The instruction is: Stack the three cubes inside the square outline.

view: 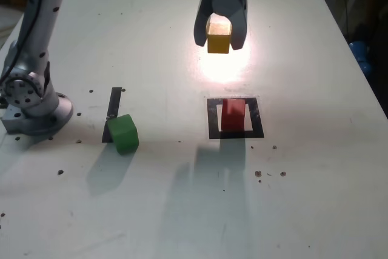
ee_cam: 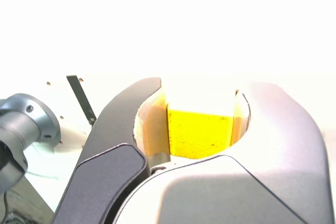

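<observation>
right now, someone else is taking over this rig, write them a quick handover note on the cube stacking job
Gripper: shut on the yellow cube, held in the air above the table, behind the square outline in the exterior view.
Red cube: sitting inside the square outline.
Green cube: on the table at the exterior view's left, beside the thin black strip, untouched.
Done: red placed, yellow picked up.
Left: set yellow on red, then fetch green and put it on top.
</observation>
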Available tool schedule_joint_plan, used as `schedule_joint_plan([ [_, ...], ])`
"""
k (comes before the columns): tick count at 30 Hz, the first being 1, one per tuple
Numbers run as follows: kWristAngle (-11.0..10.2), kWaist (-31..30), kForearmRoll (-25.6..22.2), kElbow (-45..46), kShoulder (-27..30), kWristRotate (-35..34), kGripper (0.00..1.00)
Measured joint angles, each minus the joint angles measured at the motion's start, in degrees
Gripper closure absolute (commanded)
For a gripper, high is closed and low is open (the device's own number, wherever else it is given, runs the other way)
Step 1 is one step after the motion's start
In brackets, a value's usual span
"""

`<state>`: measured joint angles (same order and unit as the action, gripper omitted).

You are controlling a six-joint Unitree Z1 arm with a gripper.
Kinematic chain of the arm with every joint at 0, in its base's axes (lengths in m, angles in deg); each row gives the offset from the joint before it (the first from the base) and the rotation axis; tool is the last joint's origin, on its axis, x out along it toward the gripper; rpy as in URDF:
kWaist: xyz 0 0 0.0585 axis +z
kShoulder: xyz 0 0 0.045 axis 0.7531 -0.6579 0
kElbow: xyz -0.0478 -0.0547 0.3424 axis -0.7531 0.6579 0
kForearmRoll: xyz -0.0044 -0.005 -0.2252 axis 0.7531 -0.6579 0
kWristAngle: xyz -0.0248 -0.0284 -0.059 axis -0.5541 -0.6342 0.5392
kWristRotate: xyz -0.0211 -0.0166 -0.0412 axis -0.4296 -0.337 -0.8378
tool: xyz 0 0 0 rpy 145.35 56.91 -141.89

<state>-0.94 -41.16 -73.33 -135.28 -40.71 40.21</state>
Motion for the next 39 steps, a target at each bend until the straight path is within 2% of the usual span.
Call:
schedule_joint_plan([
  [6, 1.17, -5.87, -1.69, -2.62, 0.11, -4.30, 0.67],
  [14, 3.05, -10.26, -1.87, -3.60, 0.04, -7.81, 0.67],
  [26, 5.17, -11.97, -1.87, -3.65, -3.82, -9.56, 0.67],
  [39, 6.08, -11.97, -1.54, -3.72, -6.08, -9.57, 0.66],
])
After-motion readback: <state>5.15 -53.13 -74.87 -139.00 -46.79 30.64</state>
